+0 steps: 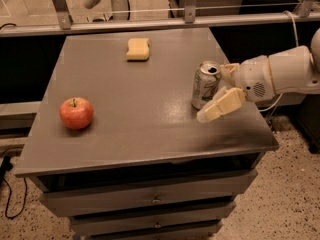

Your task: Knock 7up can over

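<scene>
The 7up can (205,85) is silver-white with green lettering. It stands upright on the right part of the grey table (135,114). My gripper (214,93) reaches in from the right on a white arm and is open. Its near finger (222,105) lies in front of the can at its base. The far finger (230,70) is behind the can near its top. The can sits at the mouth of the open fingers. I cannot tell whether either finger touches it.
A red apple (76,112) sits at the table's left. A yellow sponge (137,49) lies at the back middle. The table's right edge (260,119) is close to the can. Drawers are below the tabletop, and a metal rail (150,23) runs behind it.
</scene>
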